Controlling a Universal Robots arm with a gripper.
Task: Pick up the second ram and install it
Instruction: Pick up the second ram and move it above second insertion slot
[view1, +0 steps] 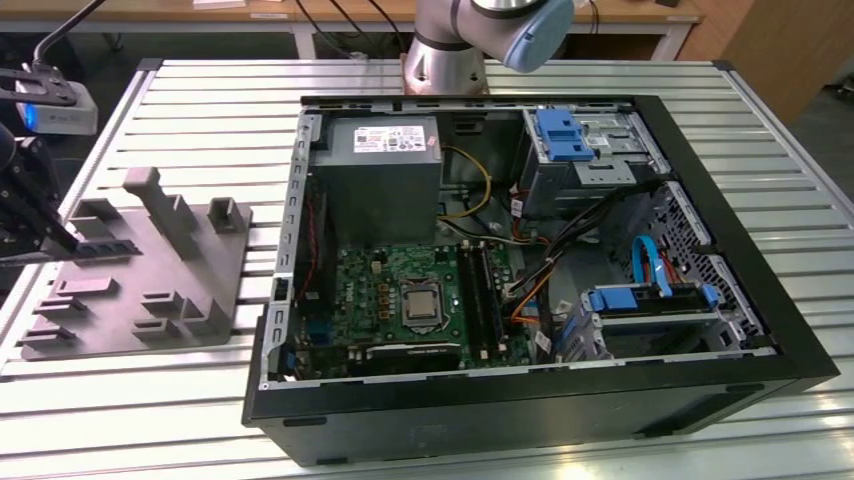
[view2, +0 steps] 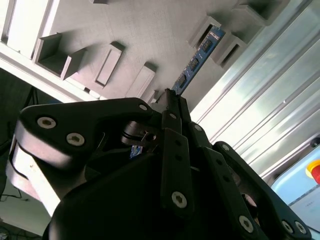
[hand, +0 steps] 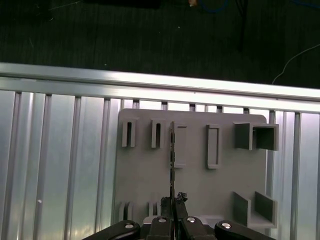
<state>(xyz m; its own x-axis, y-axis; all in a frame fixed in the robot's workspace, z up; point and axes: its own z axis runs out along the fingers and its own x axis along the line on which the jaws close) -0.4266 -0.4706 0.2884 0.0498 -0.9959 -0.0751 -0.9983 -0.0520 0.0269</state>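
While thin blue-green second ram (view2: 196, 60) lies over matte grey tray (hand: 145, 175), tool (hand: 173, 200) pinches its end.

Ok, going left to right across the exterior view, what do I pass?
The claw → second ram, above the grey fixture → motherboard, in the open case → blue drive caddy.

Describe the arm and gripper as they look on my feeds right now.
The arm is a silver-grey tube with a light blue joint cap. The gripper is matte black: flat rounded link plates and narrow fingers, studded with silver screw heads.
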